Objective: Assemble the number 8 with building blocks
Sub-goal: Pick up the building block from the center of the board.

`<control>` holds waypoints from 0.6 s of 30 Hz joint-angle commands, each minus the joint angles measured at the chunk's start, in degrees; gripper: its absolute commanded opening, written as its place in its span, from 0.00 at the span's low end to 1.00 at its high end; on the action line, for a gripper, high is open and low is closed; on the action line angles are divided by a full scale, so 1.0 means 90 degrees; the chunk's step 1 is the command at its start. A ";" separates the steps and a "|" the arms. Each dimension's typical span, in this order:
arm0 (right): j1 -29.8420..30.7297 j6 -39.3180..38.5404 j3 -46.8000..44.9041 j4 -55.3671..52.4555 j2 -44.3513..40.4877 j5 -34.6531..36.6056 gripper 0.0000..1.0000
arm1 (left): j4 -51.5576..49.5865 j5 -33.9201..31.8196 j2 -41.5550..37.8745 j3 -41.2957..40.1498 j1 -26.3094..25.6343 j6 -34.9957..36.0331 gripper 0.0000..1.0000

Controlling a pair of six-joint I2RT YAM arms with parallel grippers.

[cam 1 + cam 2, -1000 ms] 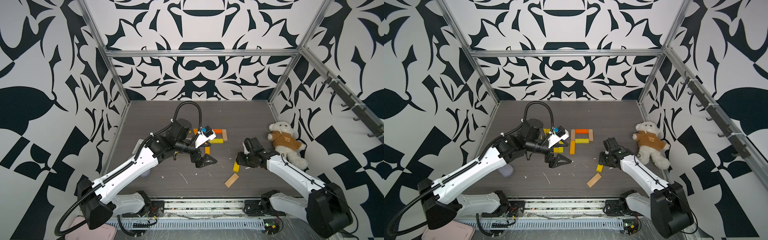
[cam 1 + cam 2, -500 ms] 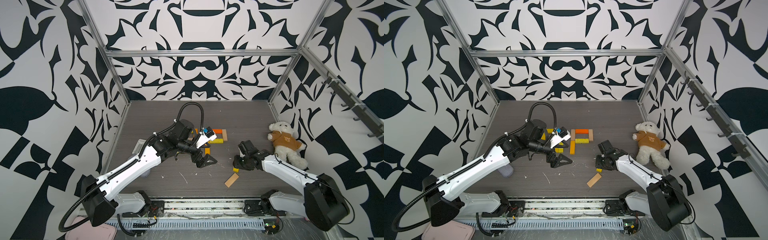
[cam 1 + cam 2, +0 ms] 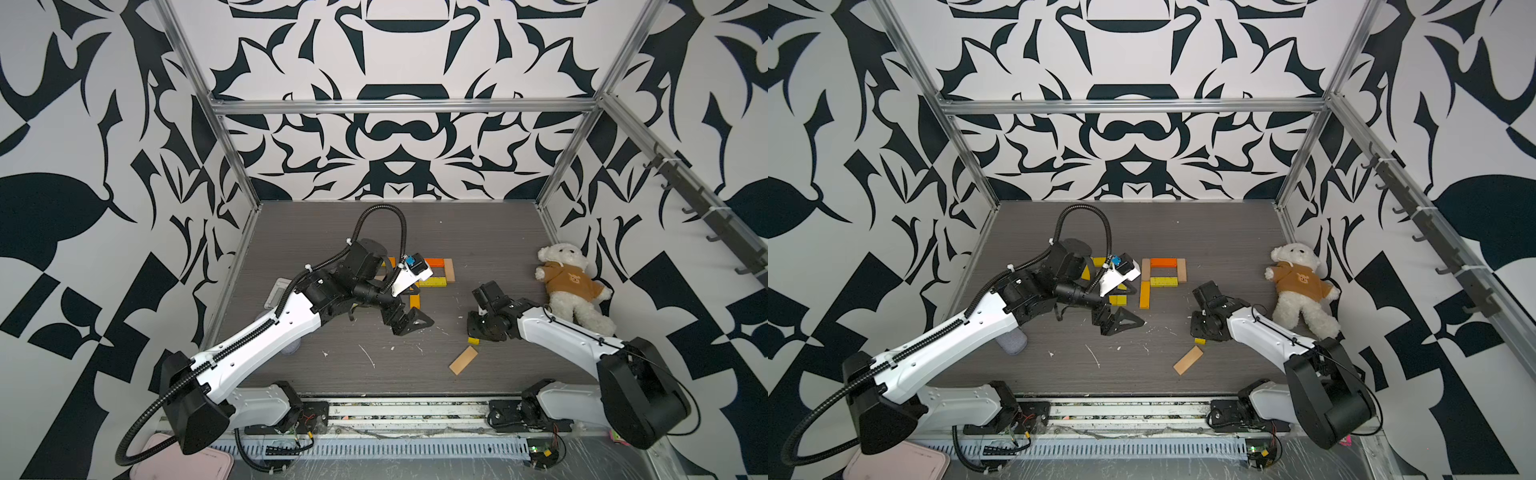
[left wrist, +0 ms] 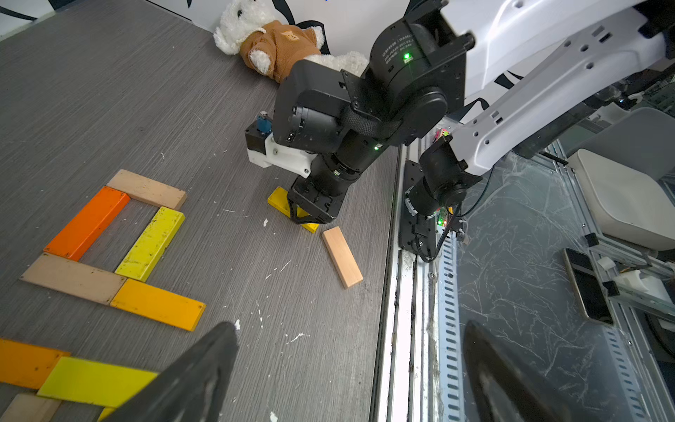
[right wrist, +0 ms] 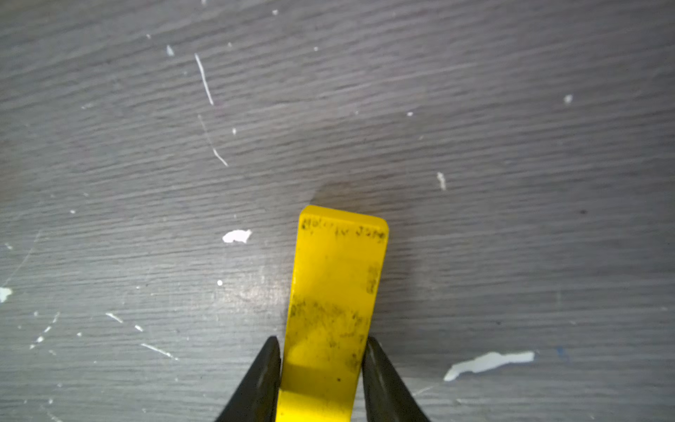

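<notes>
Five building blocks lie flat as a partial figure: a top orange block (image 3: 1163, 262), two tan sides (image 3: 1181, 271), a yellow crossbar (image 3: 1163, 282) and an orange lower-left block (image 3: 1144, 295). More yellow blocks (image 3: 1117, 299) lie under my left arm. My right gripper (image 5: 323, 339) points down at the table, shut on a yellow block (image 5: 336, 292) whose end shows in a top view (image 3: 473, 340). A loose tan block (image 3: 463, 360) lies just in front of it. Near the figure's front, my left gripper (image 4: 350, 325) hovers wide open and holds nothing.
A white teddy bear (image 3: 569, 286) in a brown shirt lies against the right wall. A grey rounded object (image 3: 1013, 341) sits under my left arm. The metal rail (image 4: 401, 292) runs along the table's front edge, close to the loose tan block (image 4: 342, 257).
My right gripper has come down over the yellow block and closed its jaws against the block's sides. My left arm has shifted slightly and stayed open.
</notes>
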 commanded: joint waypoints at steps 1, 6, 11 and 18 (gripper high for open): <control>0.0062 0.0051 0.0006 0.0042 0.0033 0.0175 0.36 | -0.0102 0.0132 -0.0198 0.0080 -0.0015 0.0077 0.99; 0.0063 -0.0245 0.0059 0.0247 0.0111 0.0106 0.30 | -0.0103 0.0178 -0.0257 0.0080 -0.0022 0.0077 0.99; 0.0005 -0.0745 0.0475 0.0213 0.0523 0.0065 0.28 | -0.0012 0.0154 -0.0390 0.0008 -0.0019 0.0066 0.99; -0.0224 -0.1190 0.1097 0.0396 0.1251 -0.0198 0.27 | 0.0197 0.0009 -0.0467 -0.0120 -0.0021 0.0061 0.99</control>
